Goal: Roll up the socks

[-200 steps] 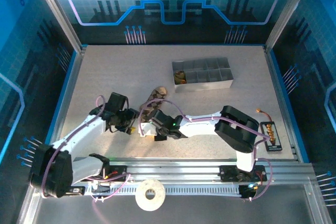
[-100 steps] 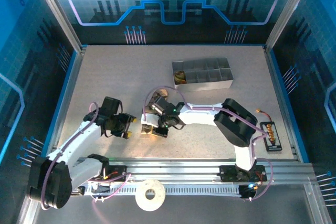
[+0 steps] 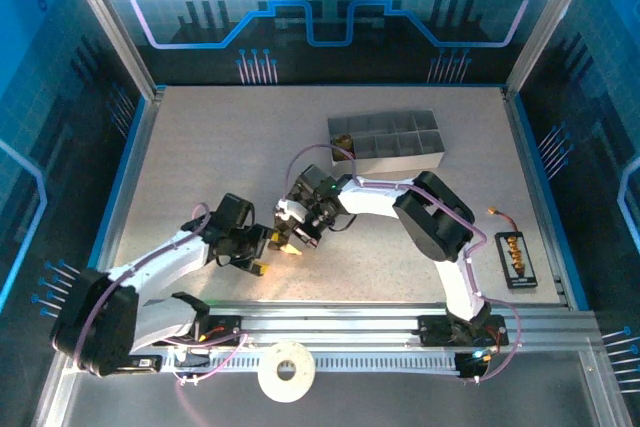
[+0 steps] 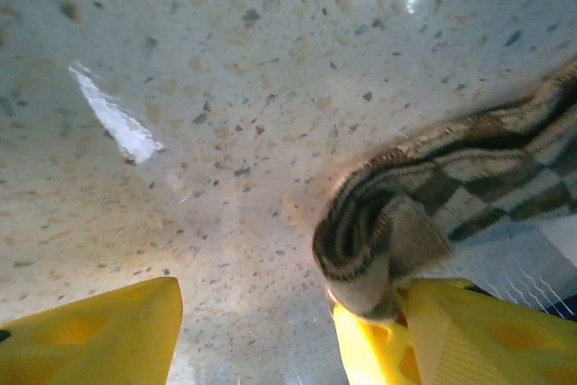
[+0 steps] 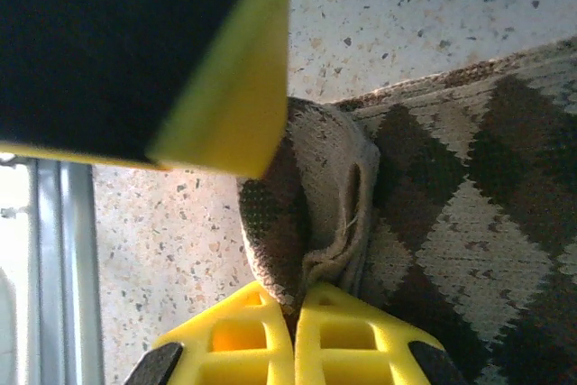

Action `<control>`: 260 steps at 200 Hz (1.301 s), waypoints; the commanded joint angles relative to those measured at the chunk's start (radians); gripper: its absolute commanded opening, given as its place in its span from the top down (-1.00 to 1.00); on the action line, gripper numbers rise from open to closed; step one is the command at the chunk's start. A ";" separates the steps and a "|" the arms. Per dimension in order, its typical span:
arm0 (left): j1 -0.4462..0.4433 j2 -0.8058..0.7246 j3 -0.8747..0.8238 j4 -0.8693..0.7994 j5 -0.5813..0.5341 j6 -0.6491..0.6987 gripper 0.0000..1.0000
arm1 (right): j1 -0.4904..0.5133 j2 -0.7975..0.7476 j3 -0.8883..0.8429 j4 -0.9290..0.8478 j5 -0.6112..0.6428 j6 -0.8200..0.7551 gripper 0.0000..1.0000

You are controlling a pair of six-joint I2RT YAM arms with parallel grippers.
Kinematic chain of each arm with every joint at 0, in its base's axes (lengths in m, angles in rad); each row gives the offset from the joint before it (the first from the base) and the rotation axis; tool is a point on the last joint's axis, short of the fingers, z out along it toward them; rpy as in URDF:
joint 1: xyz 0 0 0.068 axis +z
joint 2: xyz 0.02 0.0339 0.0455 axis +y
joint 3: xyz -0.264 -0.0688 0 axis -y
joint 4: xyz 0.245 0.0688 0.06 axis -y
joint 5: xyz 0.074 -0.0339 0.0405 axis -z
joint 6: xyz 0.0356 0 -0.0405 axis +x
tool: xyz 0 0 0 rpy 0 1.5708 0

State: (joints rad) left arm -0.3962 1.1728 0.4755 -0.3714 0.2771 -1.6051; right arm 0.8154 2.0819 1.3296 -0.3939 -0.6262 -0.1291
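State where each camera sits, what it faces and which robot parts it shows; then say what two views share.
Top external: above and behind the bases, looking down on the table; both arms, left gripper and right gripper.
Left wrist: on the left arm, facing down at the table; its own yellow fingers, spread open.
Right wrist: on the right arm, facing down; its own fingers shut on the brown checked sock.
Shared: both wrist views show that sock's rolled end.
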 commanded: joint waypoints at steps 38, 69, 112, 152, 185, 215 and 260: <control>-0.049 0.148 0.069 0.093 -0.018 -0.057 -0.26 | -0.021 0.055 0.005 -0.060 -0.117 0.048 1.00; -0.052 0.185 0.084 0.030 -0.030 -0.068 0.40 | -0.026 0.055 -0.003 -0.050 -0.144 0.050 1.00; -0.053 0.192 0.116 -0.147 -0.033 -0.117 1.00 | -0.001 -0.029 -0.038 -0.049 -0.051 -0.046 0.46; -0.044 0.221 0.180 -0.283 -0.035 -0.149 1.00 | 0.073 -0.330 -0.321 0.273 0.298 -0.183 0.04; -0.015 0.273 0.230 -0.328 -0.021 -0.146 1.00 | 0.212 -0.466 -0.499 0.466 0.578 -0.343 -0.26; 0.015 0.320 0.273 -0.357 -0.002 -0.123 1.00 | 0.301 -0.407 -0.487 0.496 0.746 -0.389 -0.26; 0.038 0.375 0.313 -0.357 0.030 -0.088 1.00 | 0.319 -0.286 -0.368 0.497 0.809 -0.368 -0.11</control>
State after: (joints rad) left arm -0.3740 1.5185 0.7689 -0.6769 0.2947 -1.7187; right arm 1.1286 1.7458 0.8909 0.0643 0.0952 -0.4831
